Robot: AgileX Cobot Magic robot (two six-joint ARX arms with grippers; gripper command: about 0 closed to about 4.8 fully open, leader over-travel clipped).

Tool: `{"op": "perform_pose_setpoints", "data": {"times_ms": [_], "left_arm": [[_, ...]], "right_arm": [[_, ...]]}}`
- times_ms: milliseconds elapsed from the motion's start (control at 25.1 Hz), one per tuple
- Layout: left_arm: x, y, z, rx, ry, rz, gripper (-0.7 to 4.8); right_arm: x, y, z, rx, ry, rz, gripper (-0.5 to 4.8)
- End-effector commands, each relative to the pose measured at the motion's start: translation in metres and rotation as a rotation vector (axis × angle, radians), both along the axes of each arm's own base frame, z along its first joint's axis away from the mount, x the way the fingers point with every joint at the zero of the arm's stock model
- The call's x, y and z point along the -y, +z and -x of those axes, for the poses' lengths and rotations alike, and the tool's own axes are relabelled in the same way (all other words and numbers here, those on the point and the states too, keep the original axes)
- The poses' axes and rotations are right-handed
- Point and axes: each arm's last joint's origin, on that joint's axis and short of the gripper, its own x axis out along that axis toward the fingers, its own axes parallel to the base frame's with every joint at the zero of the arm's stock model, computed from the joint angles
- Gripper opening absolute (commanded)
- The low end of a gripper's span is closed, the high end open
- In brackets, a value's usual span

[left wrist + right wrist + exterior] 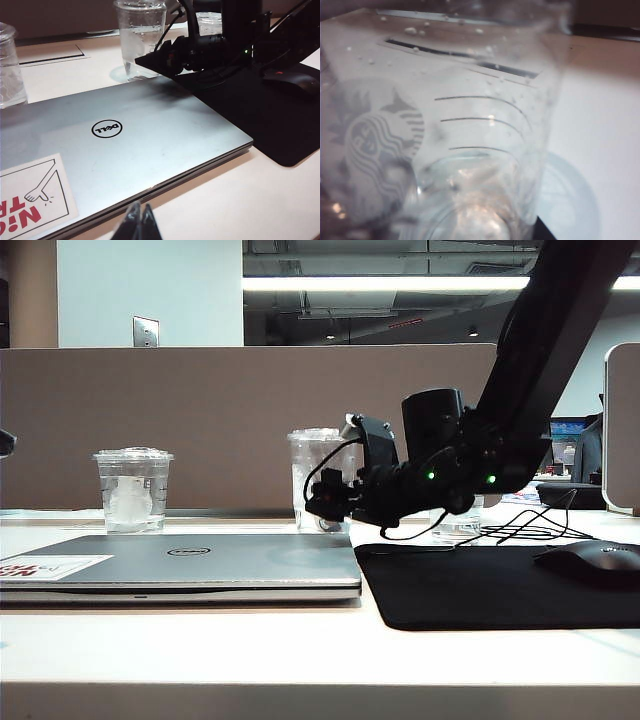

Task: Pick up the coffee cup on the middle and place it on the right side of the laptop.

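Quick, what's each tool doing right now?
Left tool: shut, empty, just off the laptop's near edge.
Right tool: closed on the coffee cup.

**Black arm, green lights, trailing cables**

The right arm (pixel 560 330) is showing as a thick matt black beam, widening into a bulkier black wrist block. A dark, rounded cylindrical housing (pixel 432 420) is sitting on top of that wrist. Two small green lights (pixel 430 476) are glowing on the black casing, one further along than the other. Thin black cables (pixel 325 468) are looping around the right gripper (pixel 330 502), whose body is looking angular and black, with a small grey metal bracket near its top. The left gripper (pixel 138 222) is appearing only as two dark, glossy, pointed tips, lying pressed together.
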Motion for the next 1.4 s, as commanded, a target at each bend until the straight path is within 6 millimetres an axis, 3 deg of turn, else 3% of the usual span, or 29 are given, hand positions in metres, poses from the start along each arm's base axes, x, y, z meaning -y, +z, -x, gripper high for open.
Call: {"op": "perform_pose_setpoints", "data": {"times_ms": [40,359,439,518,797,1196,1395], "left_arm": [[0.0,0.002,0.0,0.014,-0.001,0.004,-0.05],[0.0,0.002,0.0,0.015,-0.001,0.005,-0.05],[0.0,0.002,0.0,0.015,-0.001,0.005,-0.05],[0.0,0.002,0.0,0.015,-0.001,0.005,-0.05],[0.0,0.002,0.0,0.015,-0.001,0.005,-0.05],[0.0,0.002,0.0,0.015,-0.001,0.005,-0.05],[0.0,0.002,0.0,0.015,-0.001,0.005,-0.05]], "right_arm": [[-0.001,0.025,0.0,0.074,0.008,-0.04,3.09],[0.01,0.037,0.029,0.135,0.004,-0.063,3.09],[0.015,0.037,0.041,0.147,0.003,-0.072,3.09],[0.026,0.04,0.069,0.159,-0.02,-0.073,3.09],[0.052,0.045,0.115,0.161,-0.105,-0.061,3.09],[0.08,0.03,0.169,0.101,-0.175,-0.028,3.09],[0.081,0.021,0.175,0.062,-0.171,-0.011,3.09]]}}
